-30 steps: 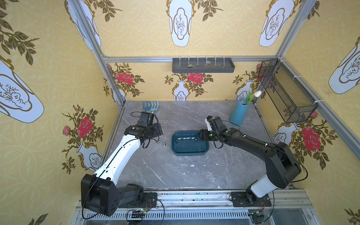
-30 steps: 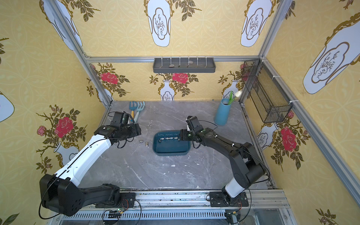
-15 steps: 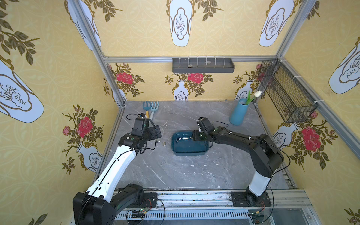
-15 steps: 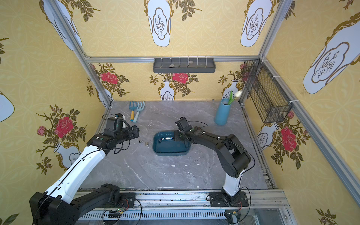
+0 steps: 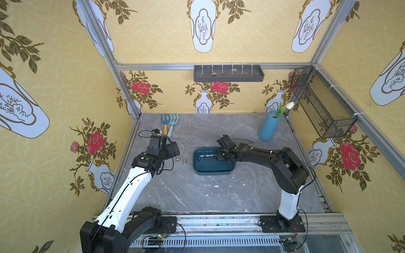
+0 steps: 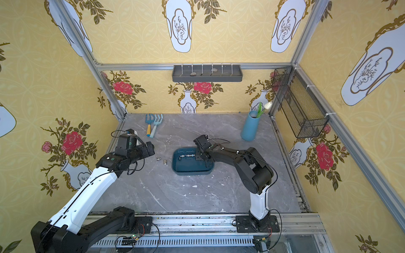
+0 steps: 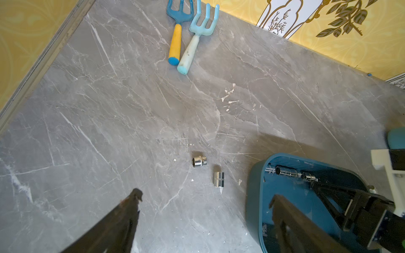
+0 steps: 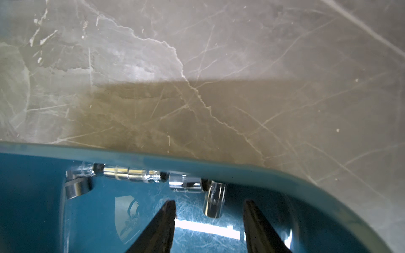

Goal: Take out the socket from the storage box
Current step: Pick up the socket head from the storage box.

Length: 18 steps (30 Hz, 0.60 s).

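Black right arm [image 5: 263,154] reaches into storage box [image 5: 208,172], fingers [image 8: 162,227] parted.

The storage box [image 5: 210,169] is set at the middle of the counter [image 5: 197,192]; a row of sockets [image 5: 205,156] is laid inside along its far wall, and two loose sockets [image 7: 199,161] just left of it.

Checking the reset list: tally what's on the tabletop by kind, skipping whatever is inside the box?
Loose sockets: 2
Garden forks: 2
Blue vase: 1
Storage box: 1
Total: 6
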Motion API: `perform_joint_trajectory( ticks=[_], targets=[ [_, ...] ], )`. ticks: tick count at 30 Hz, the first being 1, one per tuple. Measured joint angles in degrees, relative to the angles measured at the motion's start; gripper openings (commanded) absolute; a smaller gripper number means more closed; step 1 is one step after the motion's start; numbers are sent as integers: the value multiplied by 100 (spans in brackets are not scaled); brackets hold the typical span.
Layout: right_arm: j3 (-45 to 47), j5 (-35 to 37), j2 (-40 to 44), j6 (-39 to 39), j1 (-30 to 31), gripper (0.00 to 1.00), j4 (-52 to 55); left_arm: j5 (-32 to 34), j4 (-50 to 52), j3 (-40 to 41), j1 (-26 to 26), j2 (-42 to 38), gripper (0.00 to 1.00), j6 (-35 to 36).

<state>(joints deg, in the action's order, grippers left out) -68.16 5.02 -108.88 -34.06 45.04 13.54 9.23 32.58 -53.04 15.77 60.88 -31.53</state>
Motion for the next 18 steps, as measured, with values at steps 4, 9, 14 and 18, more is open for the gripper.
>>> perform_joint_trajectory(
  ticks=[4, 9, 14, 18],
  targets=[
    [9, 39, -57, -24, 13, 50, -2, -2, -70, 13, 0, 13, 98, -2],
    [13, 66, -103, -24, 24, 49, -4, -4, -81, 13, 0, 28, 98, -2],
    [-4, 68, -184, -11, 28, 47, -4, -28, -85, 15, 0, 28, 98, -4],
    [-72, 83, -232, 37, 28, 46, -9, -186, -122, 15, 0, 28, 98, -2]
  ],
)
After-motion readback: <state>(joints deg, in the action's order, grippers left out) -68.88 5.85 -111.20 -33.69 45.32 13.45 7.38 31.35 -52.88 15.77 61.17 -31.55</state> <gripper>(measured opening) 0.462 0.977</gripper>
